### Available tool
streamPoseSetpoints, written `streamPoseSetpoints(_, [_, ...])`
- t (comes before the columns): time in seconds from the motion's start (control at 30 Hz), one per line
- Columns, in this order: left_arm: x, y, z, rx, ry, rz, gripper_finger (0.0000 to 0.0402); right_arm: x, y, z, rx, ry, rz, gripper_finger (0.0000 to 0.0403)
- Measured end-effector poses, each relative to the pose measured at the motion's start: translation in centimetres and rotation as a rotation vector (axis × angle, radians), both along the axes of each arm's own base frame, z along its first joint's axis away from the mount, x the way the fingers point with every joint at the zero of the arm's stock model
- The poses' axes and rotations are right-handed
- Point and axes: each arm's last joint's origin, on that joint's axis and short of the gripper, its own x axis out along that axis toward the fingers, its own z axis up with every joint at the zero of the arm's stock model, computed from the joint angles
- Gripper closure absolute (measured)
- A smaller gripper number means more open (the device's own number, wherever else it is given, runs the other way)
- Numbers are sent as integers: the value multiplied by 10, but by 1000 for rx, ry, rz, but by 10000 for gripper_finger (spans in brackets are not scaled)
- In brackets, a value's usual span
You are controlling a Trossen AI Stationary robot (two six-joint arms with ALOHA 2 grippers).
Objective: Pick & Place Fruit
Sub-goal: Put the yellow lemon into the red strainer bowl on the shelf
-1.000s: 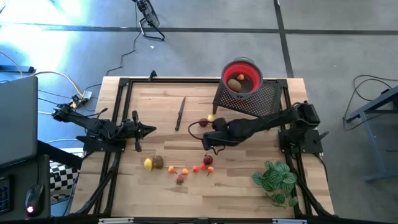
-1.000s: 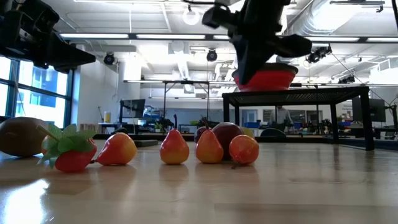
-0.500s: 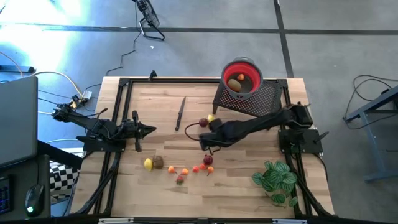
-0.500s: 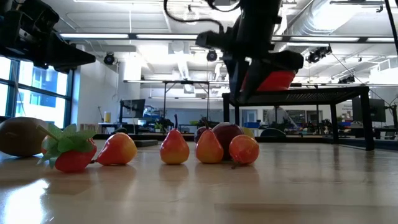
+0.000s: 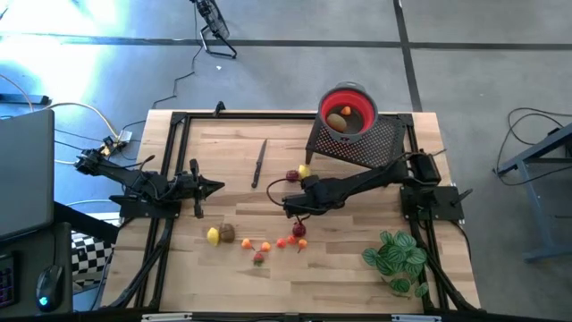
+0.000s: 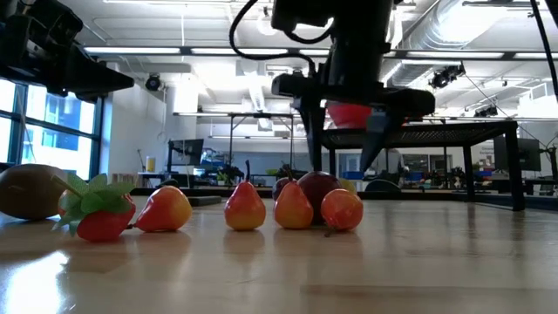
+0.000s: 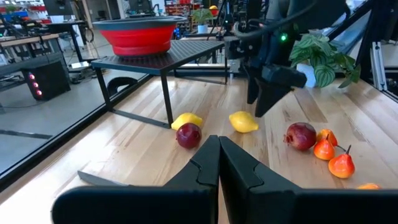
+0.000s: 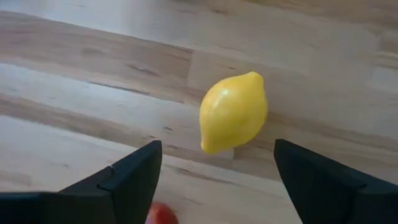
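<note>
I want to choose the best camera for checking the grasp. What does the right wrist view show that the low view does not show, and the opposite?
Only the right wrist view shows the lemon lying on the table, seen between the open right gripper's fingers and not touched by them.

Only the low view shows the row of fruit: a strawberry, pears, a dark red apple and a brown fruit, plus the red bowl on its black stand.

Both show the right gripper open above the wooden table.

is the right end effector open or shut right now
Open. The right wrist view shows the right end effector with its two dark fingers spread wide apart, and the yellow lemon lying untouched on the wooden table between them.
</note>
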Motion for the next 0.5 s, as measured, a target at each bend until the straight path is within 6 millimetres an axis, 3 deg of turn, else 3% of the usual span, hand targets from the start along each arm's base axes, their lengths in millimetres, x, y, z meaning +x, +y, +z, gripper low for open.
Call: streamPoseSetpoints(0.5, [0,0,0,0,1,1,402,5,-4,-18,-71,27,-38,109])
